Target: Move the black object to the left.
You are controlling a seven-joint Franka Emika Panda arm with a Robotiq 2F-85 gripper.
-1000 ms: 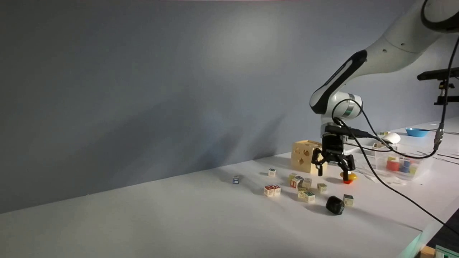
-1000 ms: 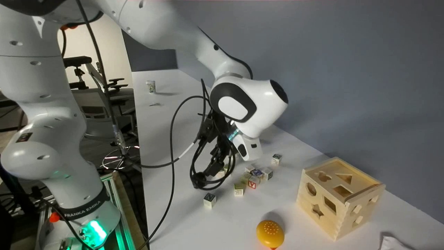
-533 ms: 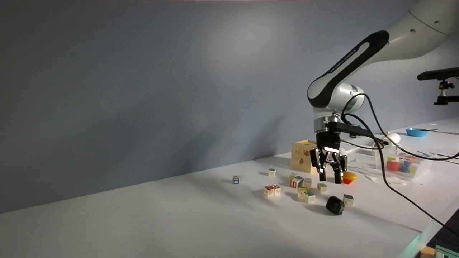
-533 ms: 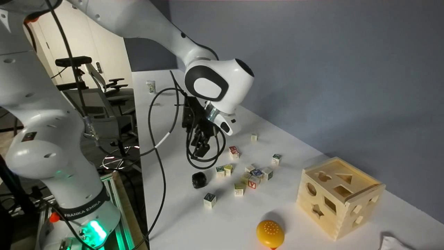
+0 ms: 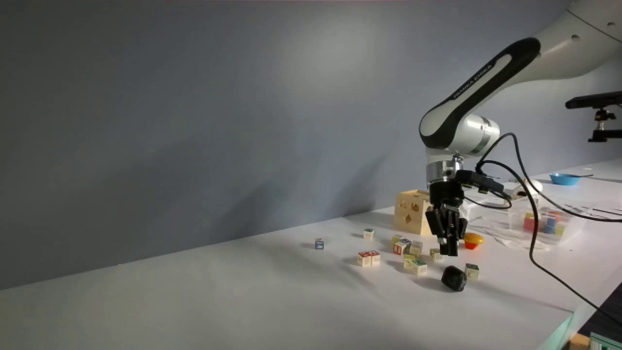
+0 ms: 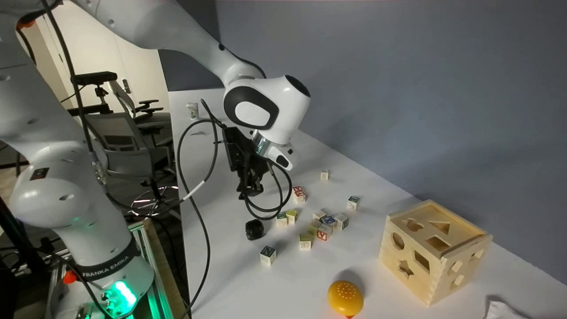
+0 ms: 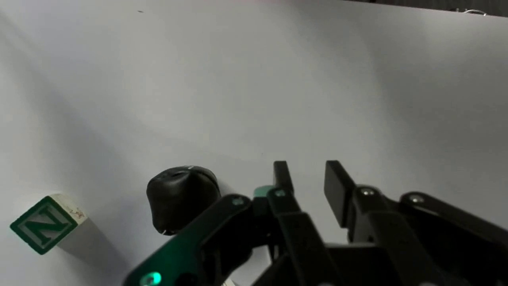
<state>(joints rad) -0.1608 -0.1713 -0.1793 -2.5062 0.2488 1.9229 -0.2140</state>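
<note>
The black object (image 5: 454, 278) is a dark, rounded lump resting on the white table, beside a letter block marked N. It also shows in an exterior view below my gripper (image 6: 250, 194). In the wrist view the black object (image 7: 180, 196) lies to the left of my gripper (image 7: 306, 169), with one finger linkage covering its lower right edge. A gap stays between the two fingertips, and only bare table shows through it. The jaws are partly closed, hold nothing, and hang above the table apart from the object.
The N block (image 7: 43, 225) sits close to the black object. Several letter blocks (image 6: 323, 231) are scattered nearby. A wooden shape-sorter cube (image 6: 416, 285) and an orange-yellow toy (image 6: 345, 297) stand farther off. A clear bin (image 5: 578, 228) and a blue bowl (image 5: 564, 179) lie beyond.
My gripper's fingers have come much nearer each other, and the hand has turned. The arm has swung away from the wooden cube, so an exterior view shows the black object uncovered. The object has not moved.
</note>
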